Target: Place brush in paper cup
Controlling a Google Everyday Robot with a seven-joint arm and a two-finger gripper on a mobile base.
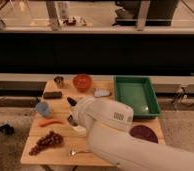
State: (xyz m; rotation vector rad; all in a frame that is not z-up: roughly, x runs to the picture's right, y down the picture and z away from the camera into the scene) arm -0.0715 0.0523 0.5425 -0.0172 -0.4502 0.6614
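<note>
My white arm reaches in from the lower right across the wooden table [35,159]. My gripper [71,111] is at its end, over the table's left-middle, with dark parts showing at its tip. A dark flat oblong thing that looks like the brush [52,94] lies on the table up and to the left of the gripper, apart from it. A small white shape that looks like the paper cup [78,128] sits just below the gripper, mostly hidden by the arm.
A light blue cup [43,108], a carrot [51,122], grapes [46,142] and a spoon [77,151] lie at the left and front. A metal cup [59,80], a red bowl [82,81] and a green tray [136,95] are at the back. A purple plate [142,133] is at the right.
</note>
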